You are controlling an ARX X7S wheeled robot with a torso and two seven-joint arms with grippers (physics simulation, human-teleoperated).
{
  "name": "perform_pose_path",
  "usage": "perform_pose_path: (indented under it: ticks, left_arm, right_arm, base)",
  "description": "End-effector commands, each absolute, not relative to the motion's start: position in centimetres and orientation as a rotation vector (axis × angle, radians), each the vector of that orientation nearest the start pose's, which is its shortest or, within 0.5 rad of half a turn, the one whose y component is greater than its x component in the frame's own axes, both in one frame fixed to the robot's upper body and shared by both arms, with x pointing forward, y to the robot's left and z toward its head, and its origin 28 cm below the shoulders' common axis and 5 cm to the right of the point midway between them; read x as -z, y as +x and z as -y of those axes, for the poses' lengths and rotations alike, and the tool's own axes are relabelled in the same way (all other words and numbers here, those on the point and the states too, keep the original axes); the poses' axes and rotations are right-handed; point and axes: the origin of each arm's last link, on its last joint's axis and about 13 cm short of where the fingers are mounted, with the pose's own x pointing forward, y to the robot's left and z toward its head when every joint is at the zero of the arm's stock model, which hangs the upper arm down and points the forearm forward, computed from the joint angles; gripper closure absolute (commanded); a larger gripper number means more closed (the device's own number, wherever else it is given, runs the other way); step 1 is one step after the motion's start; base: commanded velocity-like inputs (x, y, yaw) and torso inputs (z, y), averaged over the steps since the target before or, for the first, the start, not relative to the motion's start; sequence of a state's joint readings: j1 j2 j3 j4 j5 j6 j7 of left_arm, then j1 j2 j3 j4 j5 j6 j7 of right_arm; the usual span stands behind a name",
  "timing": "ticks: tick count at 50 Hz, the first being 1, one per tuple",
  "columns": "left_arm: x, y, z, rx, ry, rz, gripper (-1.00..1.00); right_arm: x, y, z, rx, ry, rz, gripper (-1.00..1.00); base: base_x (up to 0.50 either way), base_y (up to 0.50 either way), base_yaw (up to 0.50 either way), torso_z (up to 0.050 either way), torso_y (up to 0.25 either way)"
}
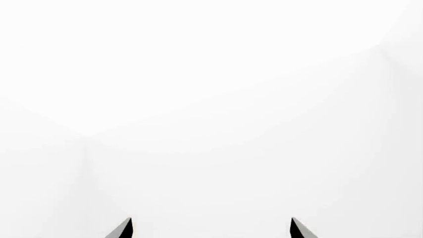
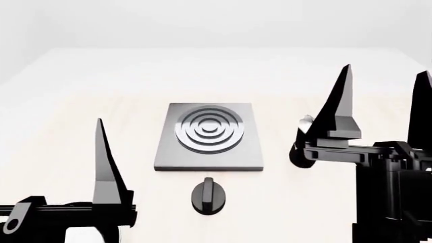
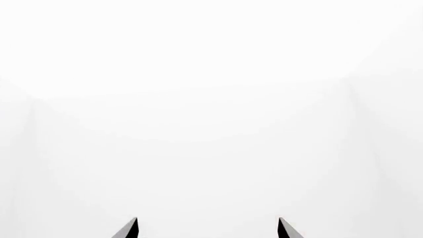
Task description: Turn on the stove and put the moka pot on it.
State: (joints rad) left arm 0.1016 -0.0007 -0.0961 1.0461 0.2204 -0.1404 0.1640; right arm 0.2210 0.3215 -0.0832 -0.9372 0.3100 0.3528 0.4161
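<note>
1. You face a pale, cream-white table [image 2: 81, 101] that fills most of the head view.
2. Behind its far edge stands a plain white wall [image 2: 216, 20].
3. Soft, even light washes everything; both wrist views show only blank white.

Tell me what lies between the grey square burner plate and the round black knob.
Nothing: in the head view, bare pale tabletop separates the plate from the knob.

Above stove [image 2: 233, 154]: free, nothing over the burner.
Knob [image 2: 209, 196]: bare bench [image 2: 81, 81] both sides.
Moka pot [image 2: 302, 139]: behind right tool [image 2: 385, 91].
</note>
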Motion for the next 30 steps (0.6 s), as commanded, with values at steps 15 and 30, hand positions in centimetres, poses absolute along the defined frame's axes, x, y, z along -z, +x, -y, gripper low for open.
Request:
perform_pose_path:
  ticks: [15,30]
  left_arm:
    - [-19.0,13.9,-22.3,-0.018,0.289,0.699,-1.00]
    - [-15.8,16.5,-22.0,0.051,0.160,0.345,-1.00]
  right_arm:
    - [-20.9,18.0,10.3,0.042,0.080,0.736,-1.00]
    - [-21.1,17.9,10.3,0.039,0.082,0.741,-1.00]
  base:
    - [0.00,0.00,0.00,0.000,0.000]
    - [0.00,0.00,0.00,0.000,0.000]
